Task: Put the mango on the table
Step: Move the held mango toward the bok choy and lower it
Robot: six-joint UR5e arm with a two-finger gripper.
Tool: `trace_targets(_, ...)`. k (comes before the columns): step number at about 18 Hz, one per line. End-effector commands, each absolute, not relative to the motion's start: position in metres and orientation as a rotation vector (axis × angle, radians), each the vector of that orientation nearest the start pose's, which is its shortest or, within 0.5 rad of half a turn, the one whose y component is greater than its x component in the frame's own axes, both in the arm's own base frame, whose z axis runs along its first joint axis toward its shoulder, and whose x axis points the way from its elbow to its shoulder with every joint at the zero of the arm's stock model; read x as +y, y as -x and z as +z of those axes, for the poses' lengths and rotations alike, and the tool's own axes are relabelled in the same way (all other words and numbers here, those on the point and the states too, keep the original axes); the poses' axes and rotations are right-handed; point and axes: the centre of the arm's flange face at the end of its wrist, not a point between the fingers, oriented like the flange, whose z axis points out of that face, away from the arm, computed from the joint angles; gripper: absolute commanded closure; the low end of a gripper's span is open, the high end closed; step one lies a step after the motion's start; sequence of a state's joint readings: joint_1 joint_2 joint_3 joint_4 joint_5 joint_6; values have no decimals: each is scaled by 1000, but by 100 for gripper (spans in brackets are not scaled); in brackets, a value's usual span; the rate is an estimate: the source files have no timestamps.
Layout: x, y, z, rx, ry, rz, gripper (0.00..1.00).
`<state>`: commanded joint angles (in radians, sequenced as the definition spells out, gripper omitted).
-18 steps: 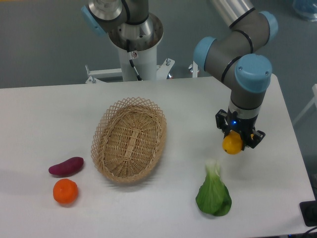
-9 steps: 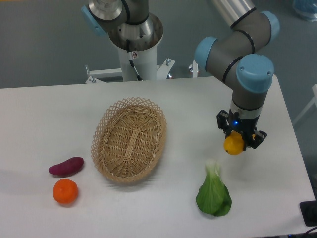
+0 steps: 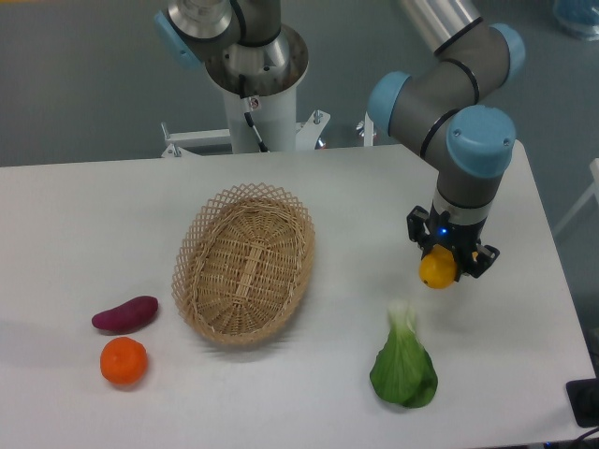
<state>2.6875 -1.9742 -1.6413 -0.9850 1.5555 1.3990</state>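
The yellow-orange mango hangs a little above the white table, at the right side, seen end-on. My gripper points down and is shut on the mango, its black fingers on both sides of the fruit. A faint shadow lies on the tabletop under and to the right of it.
An oval wicker basket sits mid-table, with nothing in it. A green bok choy lies just below the gripper. At front left lie a purple sweet potato and an orange tangerine. The robot base stands behind the table.
The gripper with the mango drifted slightly right and down, then came back a few pixels left and up. Nothing else moved.
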Motion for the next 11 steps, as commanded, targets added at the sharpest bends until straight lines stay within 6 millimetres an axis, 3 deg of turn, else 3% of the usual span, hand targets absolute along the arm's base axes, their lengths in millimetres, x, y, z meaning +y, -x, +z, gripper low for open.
trace_targets(4, 388, 493, 271, 438, 3055, 169, 53)
trace_targets(11, 358, 464, 253, 631, 3046, 95, 52)
